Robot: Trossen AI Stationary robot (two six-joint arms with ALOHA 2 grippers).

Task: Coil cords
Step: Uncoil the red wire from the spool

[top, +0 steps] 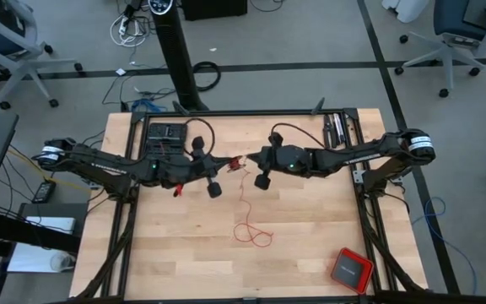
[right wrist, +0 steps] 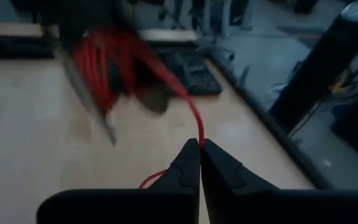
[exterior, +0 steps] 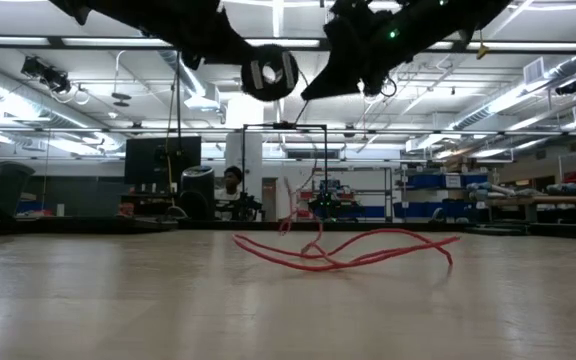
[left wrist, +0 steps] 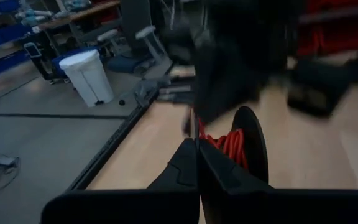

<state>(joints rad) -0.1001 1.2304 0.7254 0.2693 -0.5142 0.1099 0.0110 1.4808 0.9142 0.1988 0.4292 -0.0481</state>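
Right wrist view: right gripper (right wrist: pixel 199 144) nearest the lens, jaws pressed together on the red cord (right wrist: pixel 188 106), which runs from the fingertips up to a bundle of red turns just ahead. Pinched at a single strand; best kept taut but not jerked, so the turns already made stay put.

Left wrist view: left gripper (left wrist: pixel 197 144) closed, with several red turns of the cord (left wrist: pixel 229 144) wound on a dark spool held at the fingertips; a blurred dark shape, probably the right arm, close in front.

High view: both grippers raised over the far middle of the wooden table (top: pixel 175 253), tips almost meeting, left gripper (top: pixel 229 162) and right gripper (top: pixel 248 160) with the small red coil between them. From there a thin strand drops to loose loops (top: pixel 250 232) lying near the table's centre. Red box (top: pixel 350 269) at the near right corner, well apart.

Low view: slack loops (exterior: pixel 348 250) sprawled flat on the tabletop, one strand rising to the arms overhead. Judged next: wind the held strand round the spool in the left gripper, lifting slack evenly, without snagging the loops.
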